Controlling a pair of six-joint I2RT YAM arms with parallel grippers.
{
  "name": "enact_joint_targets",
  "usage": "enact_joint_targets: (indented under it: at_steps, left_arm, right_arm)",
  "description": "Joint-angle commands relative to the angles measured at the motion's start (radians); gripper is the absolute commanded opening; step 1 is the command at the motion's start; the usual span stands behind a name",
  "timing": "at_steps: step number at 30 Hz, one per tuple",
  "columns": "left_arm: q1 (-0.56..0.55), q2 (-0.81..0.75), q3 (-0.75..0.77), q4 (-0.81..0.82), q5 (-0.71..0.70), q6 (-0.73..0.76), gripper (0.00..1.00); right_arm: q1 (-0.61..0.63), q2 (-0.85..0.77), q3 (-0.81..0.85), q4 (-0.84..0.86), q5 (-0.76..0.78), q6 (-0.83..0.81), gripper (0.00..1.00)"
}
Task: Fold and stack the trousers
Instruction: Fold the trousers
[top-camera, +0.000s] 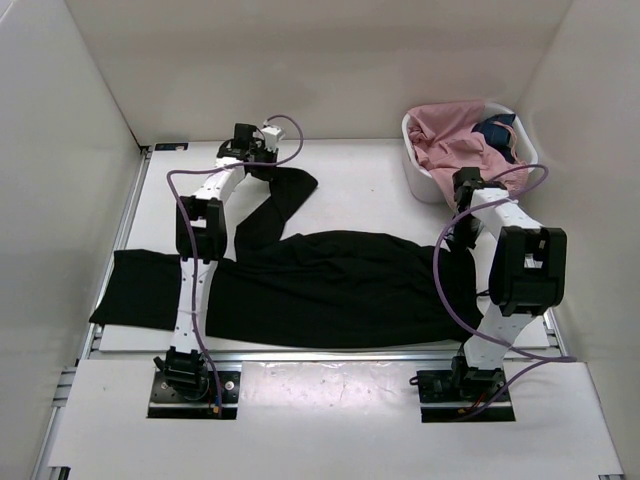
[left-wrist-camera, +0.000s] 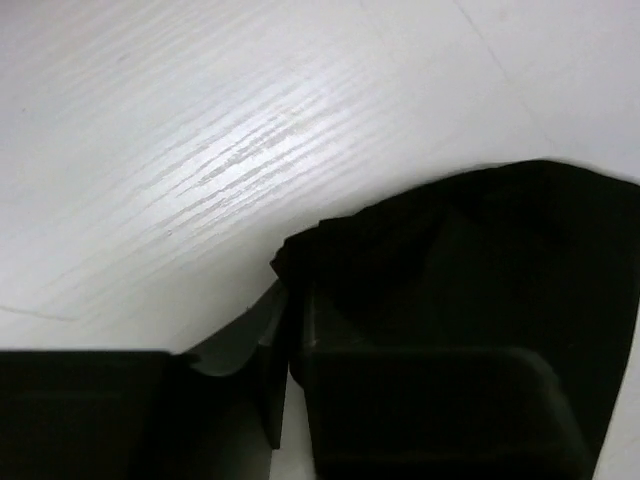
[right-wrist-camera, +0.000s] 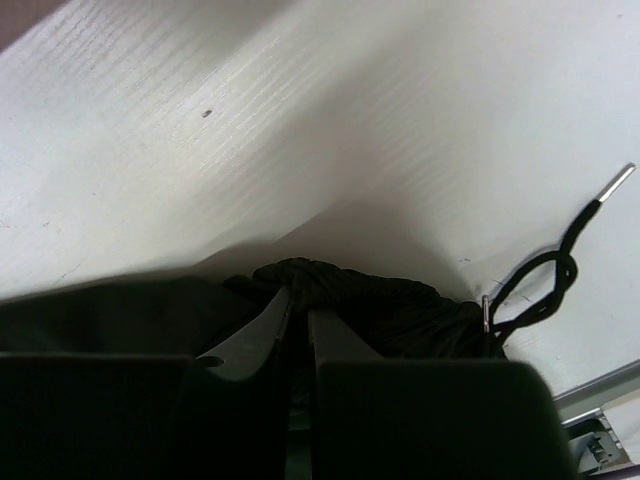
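Observation:
Black trousers (top-camera: 330, 285) lie spread across the table, one leg running to the left edge and the other bent up toward the back. My left gripper (top-camera: 268, 165) is at the far end of that bent leg, shut on its hem; in the left wrist view the jaws (left-wrist-camera: 290, 300) pinch the black fabric (left-wrist-camera: 480, 260). My right gripper (top-camera: 453, 237) is at the right end of the trousers, shut on the bunched waistband (right-wrist-camera: 350, 290), jaws nearly together (right-wrist-camera: 302, 305). The waistband's black drawstring (right-wrist-camera: 545, 280) with a metal tip lies loose on the table.
A white basket (top-camera: 415, 165) holding pink and dark clothes stands at the back right, just behind the right arm. White walls close in the table on the left, back and right. A metal rail (top-camera: 330, 352) runs along the table's front edge.

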Motion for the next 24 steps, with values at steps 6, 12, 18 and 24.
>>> enact_joint_targets:
  at_steps: [6,12,18,24]
  left_arm:
    - [0.032,-0.154,-0.091,-0.074,-0.304,0.053,0.14]
    - [0.127,-0.445,-0.206,-0.084,-0.594,0.260,0.14]
    - [0.296,-0.634,-0.364,-0.131,-0.809,0.388,0.14]
    - [0.468,-0.690,-0.468,-0.218,-0.852,0.427,0.14]
  right_arm:
    - [-0.020,-0.036,0.061,-0.036,0.068,0.001,0.00]
    - [-0.095,-0.138,0.050,-0.023,0.080,0.001,0.00]
    - [-0.185,-0.264,0.001,-0.002,0.100,-0.019,0.00]
    - [-0.268,-0.301,-0.011,0.017,0.101,-0.038,0.00]
